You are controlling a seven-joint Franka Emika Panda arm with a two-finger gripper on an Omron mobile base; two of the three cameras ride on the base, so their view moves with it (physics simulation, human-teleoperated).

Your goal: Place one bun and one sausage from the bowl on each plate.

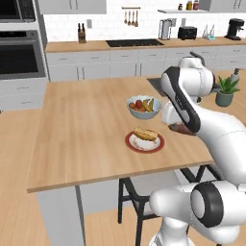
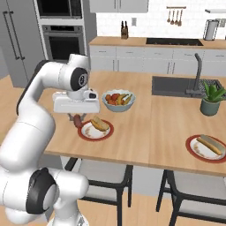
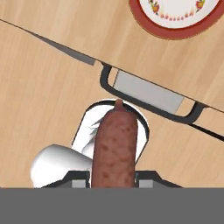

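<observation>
My gripper is shut on a reddish-brown sausage, which hangs just above the counter's near edge, left of the near plate. That red-rimmed plate carries a bun. In the hand view the sausage sticks out between my fingers, and the plate's rim is at the top. A second plate at the counter's right end holds a bun and what looks like a sausage. The bowl is in view.
A pale bowl of fruit stands just behind the near plate. A potted plant, a sink and a faucet are at the right. Dark stools stand under the counter edge.
</observation>
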